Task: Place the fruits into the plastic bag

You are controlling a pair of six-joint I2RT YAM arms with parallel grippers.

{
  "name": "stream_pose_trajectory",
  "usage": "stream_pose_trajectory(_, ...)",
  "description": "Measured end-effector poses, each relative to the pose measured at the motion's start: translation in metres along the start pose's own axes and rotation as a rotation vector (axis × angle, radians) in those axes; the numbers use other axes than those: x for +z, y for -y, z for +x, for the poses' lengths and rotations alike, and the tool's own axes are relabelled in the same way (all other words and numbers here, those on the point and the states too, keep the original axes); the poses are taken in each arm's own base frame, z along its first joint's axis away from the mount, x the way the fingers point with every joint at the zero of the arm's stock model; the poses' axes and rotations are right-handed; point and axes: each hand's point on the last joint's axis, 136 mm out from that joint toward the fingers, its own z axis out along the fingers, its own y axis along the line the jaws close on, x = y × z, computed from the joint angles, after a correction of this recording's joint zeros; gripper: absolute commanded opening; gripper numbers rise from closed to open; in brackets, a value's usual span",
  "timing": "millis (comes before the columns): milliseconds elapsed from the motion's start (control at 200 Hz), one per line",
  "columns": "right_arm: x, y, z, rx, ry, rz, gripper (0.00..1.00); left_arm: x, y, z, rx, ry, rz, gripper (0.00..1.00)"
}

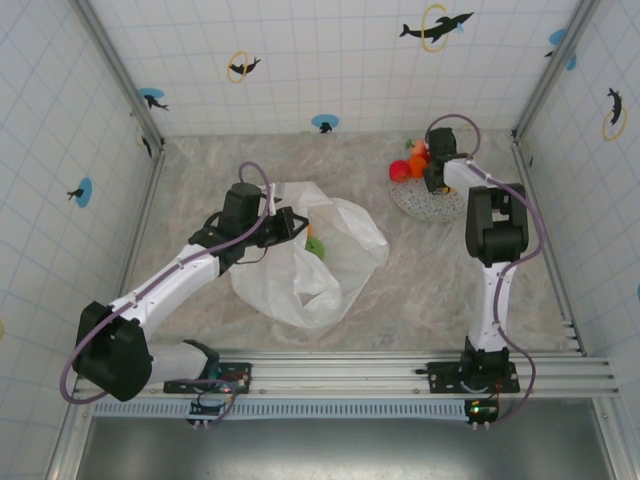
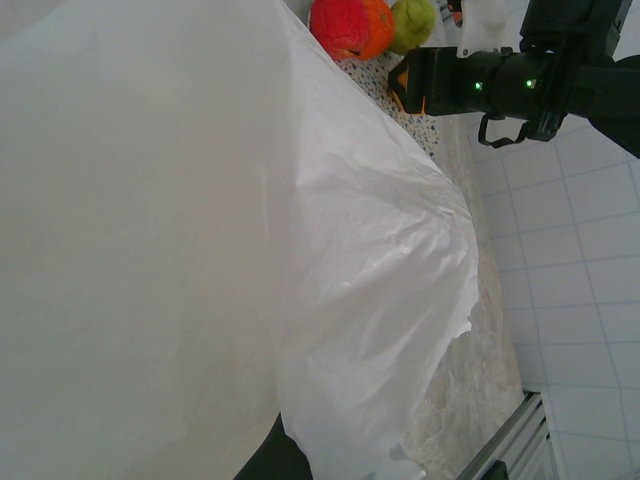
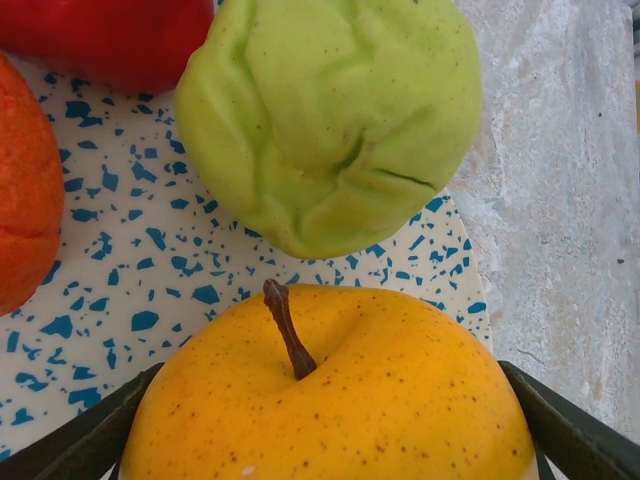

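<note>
The plastic bag (image 1: 310,275) lies crumpled mid-table, and its white film (image 2: 200,220) hangs across the left wrist view. My left gripper (image 1: 287,225) is shut on the bag's upper edge, holding the mouth up. A green and an orange fruit (image 1: 315,243) show inside the opening. On the speckled plate (image 3: 130,270), a yellow fruit (image 3: 330,400) with a brown stem sits between the fingers (image 3: 60,445) of my right gripper (image 3: 330,445), which are closing on it. Ahead of it lie a green fruit (image 3: 330,110), a red fruit (image 3: 100,40) and an orange fruit (image 3: 20,180).
The plate (image 1: 430,203) stands at the back right, near the right wall rail. Red (image 1: 400,170), orange (image 1: 418,160) and green (image 1: 412,146) fruits crowd its far-left edge. The bag sits between the two arms. A metal rail (image 2: 510,440) runs along the table's near edge.
</note>
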Motion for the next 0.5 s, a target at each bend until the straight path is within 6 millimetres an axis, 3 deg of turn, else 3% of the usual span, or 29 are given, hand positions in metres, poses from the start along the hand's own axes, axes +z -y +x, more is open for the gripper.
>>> stream_pose_trajectory(145, -0.006, 0.000, -0.001, 0.010, -0.001, -0.024, 0.74, 0.000, 0.000, 0.000, 0.000, 0.000, 0.000, 0.00)
stream_pose_trajectory(240, -0.024, 0.003, -0.006, 0.042, 0.029, -0.054, 0.71, 0.000, 0.000, 0.000, 0.000, 0.000, 0.000, 0.00)
stream_pose_trajectory(345, -0.066, 0.010, -0.006, 0.096, 0.087, -0.106, 0.69, 0.000, 0.000, 0.000, 0.000, 0.000, 0.000, 0.00)
stream_pose_trajectory(500, -0.152, 0.019, -0.010, 0.189, 0.264, -0.227, 0.67, 0.000, 0.000, 0.000, 0.000, 0.000, 0.001, 0.00)
